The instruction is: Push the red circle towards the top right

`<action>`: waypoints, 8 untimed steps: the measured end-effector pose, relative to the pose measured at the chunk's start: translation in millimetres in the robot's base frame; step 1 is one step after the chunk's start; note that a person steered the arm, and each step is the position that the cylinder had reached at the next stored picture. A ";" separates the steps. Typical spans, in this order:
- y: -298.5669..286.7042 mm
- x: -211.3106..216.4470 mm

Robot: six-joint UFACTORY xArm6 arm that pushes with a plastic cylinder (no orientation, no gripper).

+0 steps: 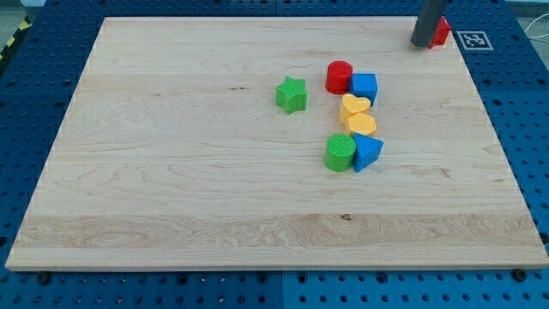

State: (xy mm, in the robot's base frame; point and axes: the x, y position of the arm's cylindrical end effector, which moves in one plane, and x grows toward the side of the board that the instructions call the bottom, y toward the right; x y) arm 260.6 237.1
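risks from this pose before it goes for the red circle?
1. My tip sits at the view's top right, touching a partly hidden red block, far from the red circle; leaving could drag that block.
2. The blue block touches the circle's right side, so a top-right push likely shoves it too.
3. The upper yellow block crowds the approach from below.

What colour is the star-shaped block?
Green; the star shows in the camera view, left of the red circle.

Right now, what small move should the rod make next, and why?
Probably bring my tip down and leftward, round to the lower-left side of the red circle. My tip stands far off at the board's top right beside another red block, and the blue block touches the circle's right side.
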 end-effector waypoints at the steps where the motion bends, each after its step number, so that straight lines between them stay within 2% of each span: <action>1: -14.1 0.0; 3: -115.7 4.1; 4: -152.9 20.2; 6: -184.5 53.3; 8: -184.7 82.3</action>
State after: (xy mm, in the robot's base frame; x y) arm 342.9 52.4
